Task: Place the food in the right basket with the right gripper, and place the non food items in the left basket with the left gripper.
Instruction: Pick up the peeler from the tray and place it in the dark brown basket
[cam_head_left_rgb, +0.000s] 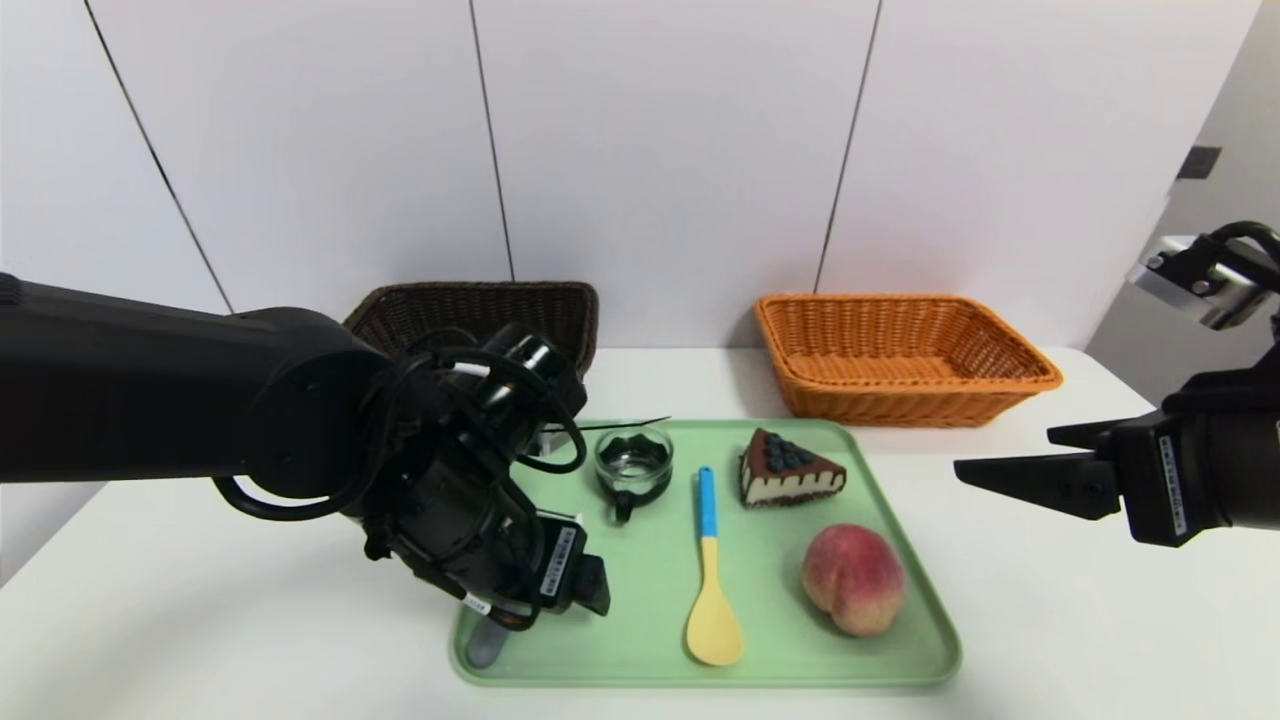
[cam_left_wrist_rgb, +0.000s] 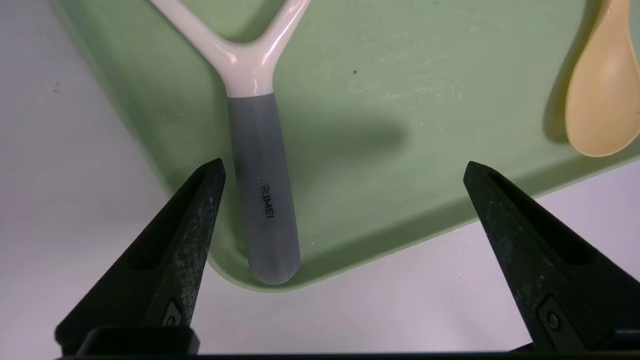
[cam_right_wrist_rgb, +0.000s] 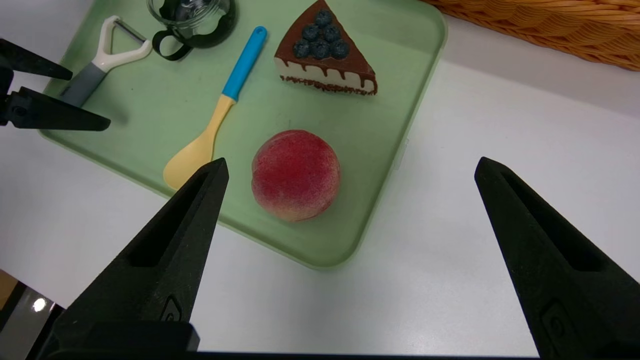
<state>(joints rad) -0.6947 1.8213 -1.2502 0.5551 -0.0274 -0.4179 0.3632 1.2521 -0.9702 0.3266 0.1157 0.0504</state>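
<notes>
I list, by surface:
- White desk (cam_head_left_rgb: 1060, 640): smooth, low sheen.
- Pale green rectangular tray (cam_head_left_rgb: 820, 668): smooth, plastic-looking, faintly scuffed.
- White Y-shaped peeler (cam_left_wrist_rgb: 247, 67), near the tray's left edge: glossy plastic-looking fork, matt grey grip, shiny metal blade.
- Small clear cup (cam_head_left_rgb: 633, 462): glassy, in a smooth black holder.
- Yellow spoon (cam_head_left_rgb: 714, 625), blue handle: smooth, plastic-looking.
- Pink-red peach (cam_head_left_rgb: 853, 578), by the tray's near right corner: matt, fuzzy.
- Brown-and-cream cake wedge (cam_head_left_rgb: 790, 475): smooth top, crumbly-looking base.
- Light orange basket (cam_head_left_rgb: 910, 405), dark brown basket (cam_head_left_rgb: 490, 292): rough woven wicker.
- My left gripper (cam_left_wrist_rgb: 345, 162) and right gripper (cam_right_wrist_rgb: 352, 160): matt black, scuffed on the left.
</notes>
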